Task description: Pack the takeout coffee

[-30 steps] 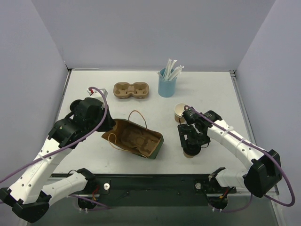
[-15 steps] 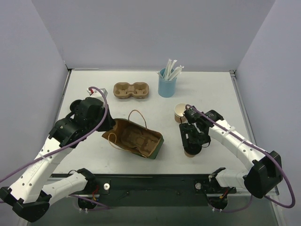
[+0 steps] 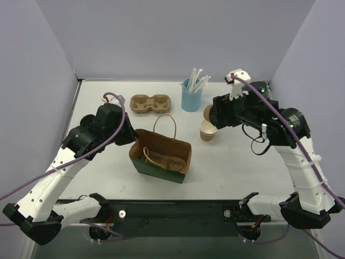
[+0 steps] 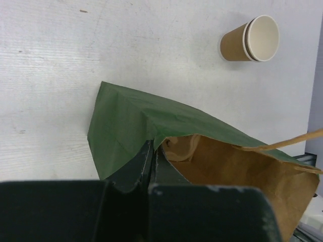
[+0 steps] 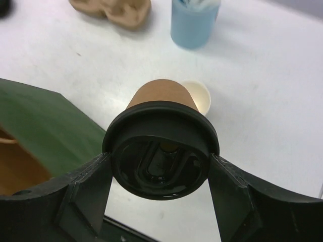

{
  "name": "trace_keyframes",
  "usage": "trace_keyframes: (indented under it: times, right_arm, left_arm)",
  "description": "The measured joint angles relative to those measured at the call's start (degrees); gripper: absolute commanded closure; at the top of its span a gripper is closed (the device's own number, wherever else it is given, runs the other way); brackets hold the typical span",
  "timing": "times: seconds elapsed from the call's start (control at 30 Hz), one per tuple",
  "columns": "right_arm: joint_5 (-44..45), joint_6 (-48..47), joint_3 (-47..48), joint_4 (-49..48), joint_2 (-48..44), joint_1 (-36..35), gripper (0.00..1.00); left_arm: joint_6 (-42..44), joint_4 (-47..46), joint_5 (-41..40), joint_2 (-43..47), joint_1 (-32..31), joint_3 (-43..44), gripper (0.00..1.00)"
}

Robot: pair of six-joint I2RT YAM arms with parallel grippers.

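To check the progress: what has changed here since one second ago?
The left hand, shut on the rim of the paper bag, straightened it a little from its tilt. The right hand, holding the lidded cup, lifted it from the near side toward the open tan cup. That cup, the cup carrier and the straw cup stayed put.

Right wrist view: occlusion and cropping
The lidded brown paper cup [image 5: 160, 151] partly hides the small tan paper cup [image 5: 201, 97]; the light-blue straw cup [image 5: 193, 22] and brown pulp carrier [image 5: 113, 9] are cropped at top, the green paper bag [image 5: 45, 123] at left.
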State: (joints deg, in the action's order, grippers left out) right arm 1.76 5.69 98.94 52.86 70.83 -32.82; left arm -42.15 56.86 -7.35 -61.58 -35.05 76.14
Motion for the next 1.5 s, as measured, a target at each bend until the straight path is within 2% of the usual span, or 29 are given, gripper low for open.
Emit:
trace_keyframes:
  times: [0.1, 0.27, 0.37, 0.47, 0.7, 1.03, 1.33, 1.5]
  right_arm:
    - [-2.4, -4.3, 9.3, 0.4, -0.2, -1.7, 0.4]
    - [-6.7, -9.7, 17.0, 0.5, -0.2, -8.6, 0.4]
    - [-11.4, -12.0, 16.4, -0.3, -1.2, -11.5, 0.39]
    - [-16.9, -12.7, 11.8, -3.4, -3.5, -12.3, 0.4]
    - [-26.3, -11.3, 9.3, -6.7, -4.9, -15.4, 0.4]
    - [-24.4, -10.3, 12.8, -9.3, -0.7, -22.0, 0.39]
    - [-15.4, -11.8, 7.8, -4.6, 1.5, -30.9, 0.4]
    - [-10.0, -13.4, 3.7, -2.0, 1.7, -33.1, 0.4]
  left_arm:
    - [-2.4, -0.3, 0.8, -1.0, 0.0, 1.2, 1.0]
    - [-4.8, -2.6, 2.8, -2.3, 0.0, 1.6, 1.0]
    - [-4.1, -5.2, 4.4, -3.1, 0.0, 1.4, 1.0]
    - [-3.1, -7.0, 4.7, -3.1, 0.0, 1.4, 1.0]
    - [-0.6, -8.2, 4.1, -3.0, 0.0, 1.5, 1.0]
    - [-1.0, -7.3, 4.9, -2.5, 0.0, -0.9, 1.0]
    - [-0.9, -7.0, 5.9, -0.2, 0.0, -1.4, 1.0]
    - [-0.9, -8.4, 6.9, 2.7, 0.0, -3.7, 1.0]
